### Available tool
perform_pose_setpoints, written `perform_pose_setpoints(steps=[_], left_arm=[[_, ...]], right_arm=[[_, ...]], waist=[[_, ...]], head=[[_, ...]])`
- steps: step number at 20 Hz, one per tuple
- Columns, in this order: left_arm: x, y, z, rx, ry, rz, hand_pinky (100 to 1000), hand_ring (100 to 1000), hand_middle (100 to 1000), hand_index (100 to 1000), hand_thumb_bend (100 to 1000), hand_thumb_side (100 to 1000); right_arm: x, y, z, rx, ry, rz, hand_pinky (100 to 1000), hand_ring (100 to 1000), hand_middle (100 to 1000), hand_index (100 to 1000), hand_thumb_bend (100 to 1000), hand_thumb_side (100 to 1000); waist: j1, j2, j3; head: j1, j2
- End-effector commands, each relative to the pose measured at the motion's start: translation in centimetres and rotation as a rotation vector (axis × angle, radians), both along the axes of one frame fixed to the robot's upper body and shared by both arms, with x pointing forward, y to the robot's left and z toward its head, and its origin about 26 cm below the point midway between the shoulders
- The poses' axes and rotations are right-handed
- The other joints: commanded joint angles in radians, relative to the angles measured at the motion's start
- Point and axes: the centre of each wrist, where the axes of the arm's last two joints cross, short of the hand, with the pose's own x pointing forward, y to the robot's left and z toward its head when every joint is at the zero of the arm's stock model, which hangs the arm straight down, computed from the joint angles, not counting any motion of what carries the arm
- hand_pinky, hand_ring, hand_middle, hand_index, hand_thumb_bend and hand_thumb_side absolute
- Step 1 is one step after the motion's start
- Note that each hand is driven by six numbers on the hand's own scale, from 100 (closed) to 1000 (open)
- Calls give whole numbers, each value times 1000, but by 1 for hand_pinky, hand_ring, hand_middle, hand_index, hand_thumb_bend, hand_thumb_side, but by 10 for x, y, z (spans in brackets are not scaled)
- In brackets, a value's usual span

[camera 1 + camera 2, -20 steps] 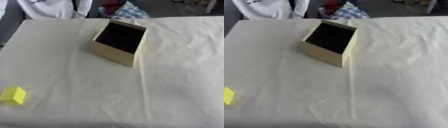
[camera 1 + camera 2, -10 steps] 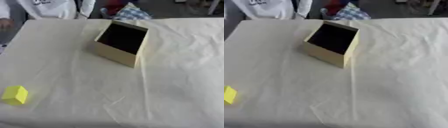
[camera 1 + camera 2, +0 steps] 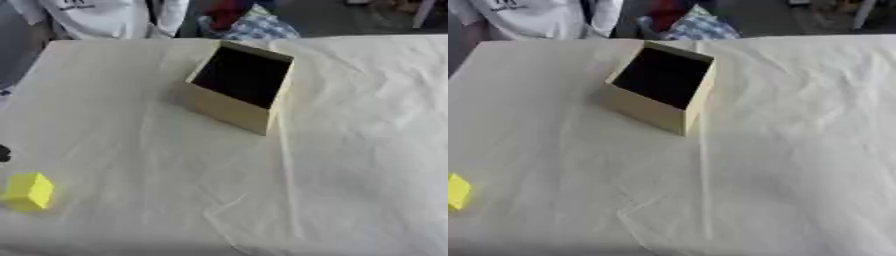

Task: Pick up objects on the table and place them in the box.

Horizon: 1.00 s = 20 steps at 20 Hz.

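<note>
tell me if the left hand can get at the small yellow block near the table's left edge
Probably yes: the small yellow block sits alone on the cloth-covered table, far from the open cardboard box, nothing around it. Neither hand shows, so reach is a guess.

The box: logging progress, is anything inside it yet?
Cannot tell: the box interior shows only dark. The yellow block lies out on the cloth.

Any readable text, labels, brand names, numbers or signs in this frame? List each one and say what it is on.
Dark print on the white garment at the far edge of the table: too blurred to read.
Box: no print seen on its pale walls or dark inside.
Yellow block: no markings seen.
Cloth over the table: plain, no text.
Nothing else in either view carries legible writing.
</note>
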Motion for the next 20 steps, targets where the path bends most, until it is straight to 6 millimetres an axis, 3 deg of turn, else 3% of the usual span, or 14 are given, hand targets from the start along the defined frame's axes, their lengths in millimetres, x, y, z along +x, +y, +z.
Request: perform_pose_setpoints(steps=[1, 20], left_arm=[[0, 6, 9, 75, -21, 16, 928, 1000, 921, 963, 505, 177], [0, 21, -27, 48, -64, 151, 911, 1000, 907, 941, 469, 169]], right_arm=[[0, 0, 9, -13, -22, 9, 610, 648, 538, 708, 100, 858], [1, 3, 7, 2, -15, 25, 609, 646, 534, 708, 100, 861]], waist=[[1, -7, -2], [-1, 0, -13]], head=[[-2, 6], [2, 6]])
